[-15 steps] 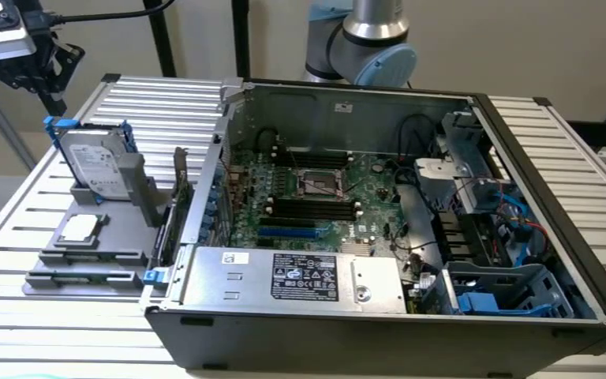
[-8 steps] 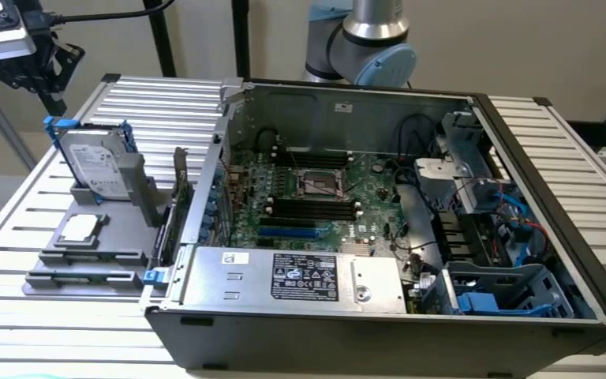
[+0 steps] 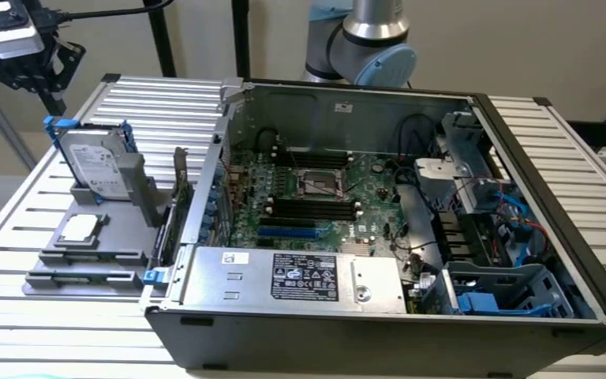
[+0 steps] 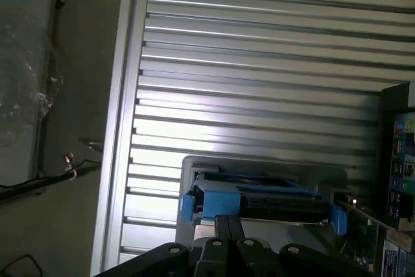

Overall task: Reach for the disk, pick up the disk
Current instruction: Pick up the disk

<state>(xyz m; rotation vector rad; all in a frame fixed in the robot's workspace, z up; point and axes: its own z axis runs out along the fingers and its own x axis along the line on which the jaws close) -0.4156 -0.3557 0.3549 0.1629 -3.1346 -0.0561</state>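
The disk (image 3: 97, 164) stands on edge in a grey holder (image 3: 92, 253) at the exterior view's left, its white label facing out and a blue carrier framing it. My gripper (image 3: 48, 88) hangs above and slightly behind it, clear of its top edge, with nothing in it. In the wrist view the disk (image 4: 259, 200) shows edge-on with blue tabs at both ends. The gripper (image 4: 228, 222) sits just short of it, its two dark fingers pressed together.
An open computer case (image 3: 387, 316) fills the exterior view's middle and right, with a motherboard (image 3: 314, 197) and a silver box with a black label (image 3: 303, 276). A small square chip (image 3: 80, 229) lies on the holder. The slatted metal table (image 3: 155, 103) runs underneath.
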